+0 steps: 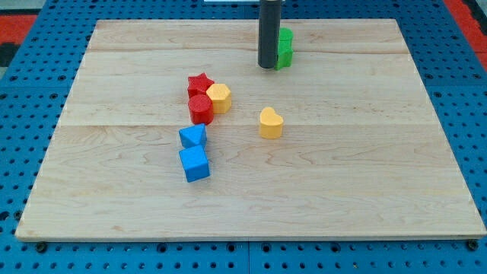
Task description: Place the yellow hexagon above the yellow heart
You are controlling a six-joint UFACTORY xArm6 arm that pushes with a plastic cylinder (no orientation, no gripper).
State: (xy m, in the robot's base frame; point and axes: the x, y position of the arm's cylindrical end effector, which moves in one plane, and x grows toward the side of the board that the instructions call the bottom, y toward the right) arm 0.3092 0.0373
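Note:
The yellow hexagon (219, 98) sits left of the board's middle, touching a red star (199, 84) on its upper left and a red cylinder (201, 109) on its lower left. The yellow heart (270, 122) stands alone near the middle, to the right of and a little below the hexagon. My tip (267, 66) is near the view's top, well above the heart and up and to the right of the hexagon. It stands right against green blocks (284, 48), which the rod partly hides.
A blue block of unclear shape (193, 136) and a blue cube (195, 164) sit close together below the red cylinder. The wooden board (380, 190) lies on a blue pegboard surface (23, 91).

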